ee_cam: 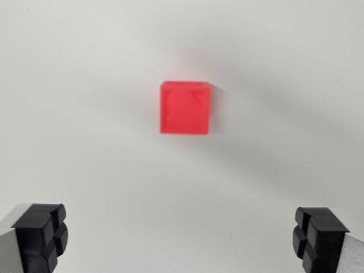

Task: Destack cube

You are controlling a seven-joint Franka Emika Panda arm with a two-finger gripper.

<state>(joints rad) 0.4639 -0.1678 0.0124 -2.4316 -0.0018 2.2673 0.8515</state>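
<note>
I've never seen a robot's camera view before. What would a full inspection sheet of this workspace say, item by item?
Surface: plain white tabletop, matte and bare around the cube.
Job's things: one red plastic cube, slightly blurred; whether another cube sits under it cannot be told from above.
Clutter: nothing seen.
Grippers: gripper open, black fingertips wide apart at the bottom corners, holding nothing and clear of the cube.
Cables: nothing seen.
Surroundings: nothing seen beyond the tabletop.
</note>
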